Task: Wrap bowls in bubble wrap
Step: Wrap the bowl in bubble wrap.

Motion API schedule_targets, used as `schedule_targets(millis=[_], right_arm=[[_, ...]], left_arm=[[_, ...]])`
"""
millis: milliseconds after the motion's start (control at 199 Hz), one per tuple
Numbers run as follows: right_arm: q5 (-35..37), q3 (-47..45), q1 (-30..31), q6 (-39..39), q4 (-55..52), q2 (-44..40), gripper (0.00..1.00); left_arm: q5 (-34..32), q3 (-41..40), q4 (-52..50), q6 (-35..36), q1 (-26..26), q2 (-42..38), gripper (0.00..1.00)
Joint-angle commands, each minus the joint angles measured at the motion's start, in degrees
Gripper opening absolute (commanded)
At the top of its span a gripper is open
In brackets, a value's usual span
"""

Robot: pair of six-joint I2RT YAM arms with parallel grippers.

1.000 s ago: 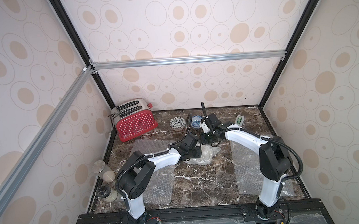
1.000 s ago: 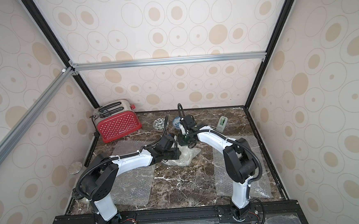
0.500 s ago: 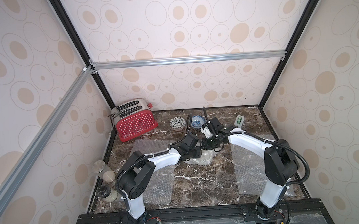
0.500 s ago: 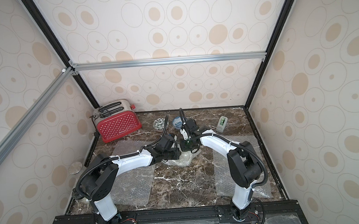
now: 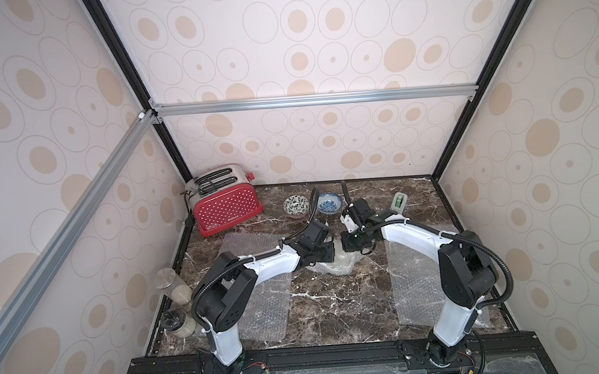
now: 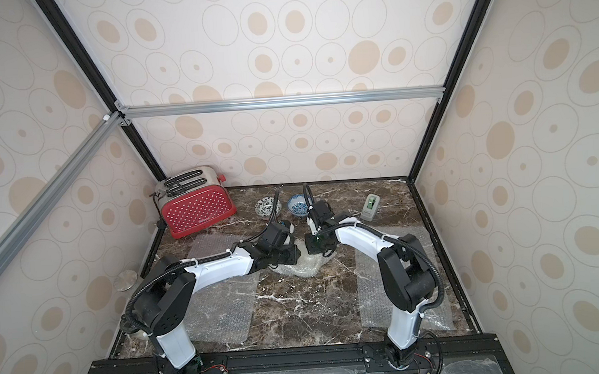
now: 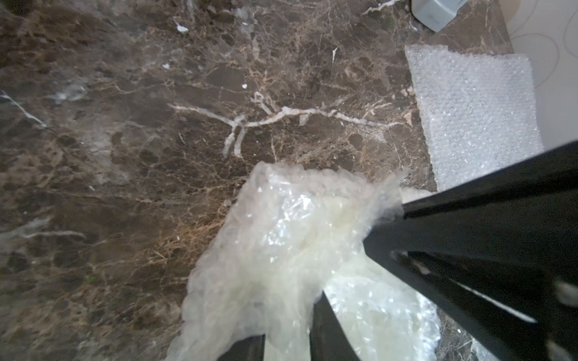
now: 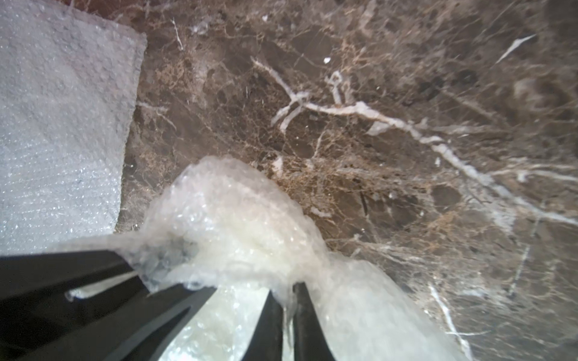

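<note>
Bubble-wrap bundle, mid-frame, probably hides cream bowl: light, crinkly, slippery, fragile inside. Left gripper and right gripper each pinch its loose film; grasp gathered ends. Beyond: black-leaf bowl, blue bowl, unwrapped.

Two patterned bowls sit upright side by side near the table's back edge: the black-leaf bowl and the blue bowl. Mid-table there's a bunched-up sheet of bubble wrap with something cream showing through. Lying flat are the left sheet and the right sheet, each towards its side edge.
</note>
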Motion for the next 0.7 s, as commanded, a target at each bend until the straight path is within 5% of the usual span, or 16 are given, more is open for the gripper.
schedule_targets(millis=[0,287,700], right_arm=[[-0.22,-2.29,0.72,-0.15,-2.12,2.14,0.11],[-1.80,-3.62,2.86,1.83,-1.44,3.26,0.11],[0.37,-6.49,3.48,7.47,0.33,-0.88,0.11]], left_arm=[[-1.38,1.74,-3.72,2.42,1.52,-1.97,0.24],[-3.03,4.73,-6.65,8.46,3.97,-0.83,0.24],[3.08,6.26,-3.17,7.82,5.41,-1.34,0.25]])
